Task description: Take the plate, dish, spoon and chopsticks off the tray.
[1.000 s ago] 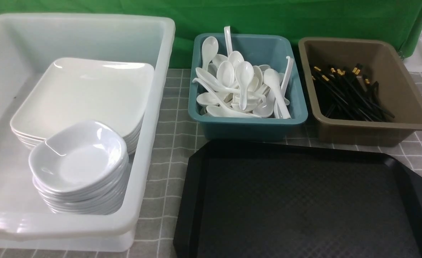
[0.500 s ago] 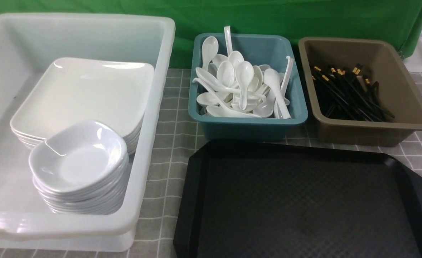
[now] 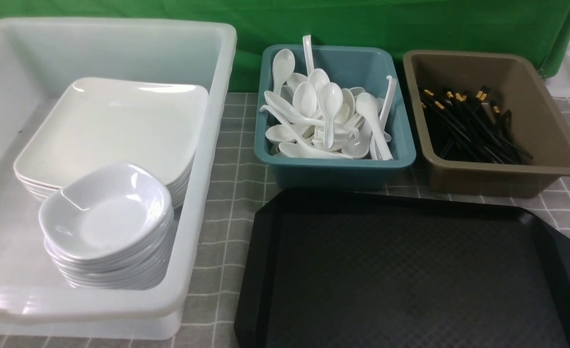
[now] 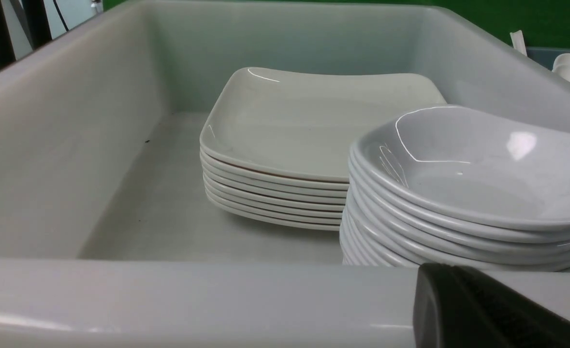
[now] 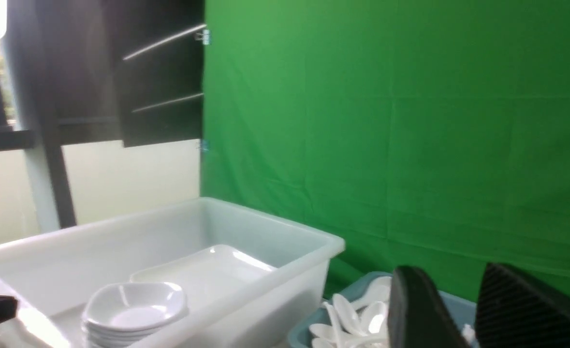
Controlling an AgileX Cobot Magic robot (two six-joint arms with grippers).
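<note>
From the front camera I see my black tray (image 3: 410,275) lying bare in the near right, its surface diamond-textured, its rim raised, its corners cut off. It rests on a grey cloth (image 3: 231,169) with a white grid. Beyond it stand two plastic tubs: a teal tub (image 3: 335,169) heaped with glossy white soup spoons (image 3: 323,116), and to its right a brown tub (image 3: 497,174) holding black chopsticks (image 3: 468,125) with gold caps. On the left, a large translucent white bin (image 3: 202,145) contains a stack of square white plates (image 3: 115,125) and, nearer me, a stack of small rounded dishes (image 3: 106,217). A green backdrop (image 3: 362,21) hangs behind. No writing is legible anywhere. My left gripper (image 4: 483,314) sits just outside the bin's near wall, fingers together, empty. My right gripper (image 5: 478,309) is raised above the tubs, fingers slightly apart, holding nothing.
</note>
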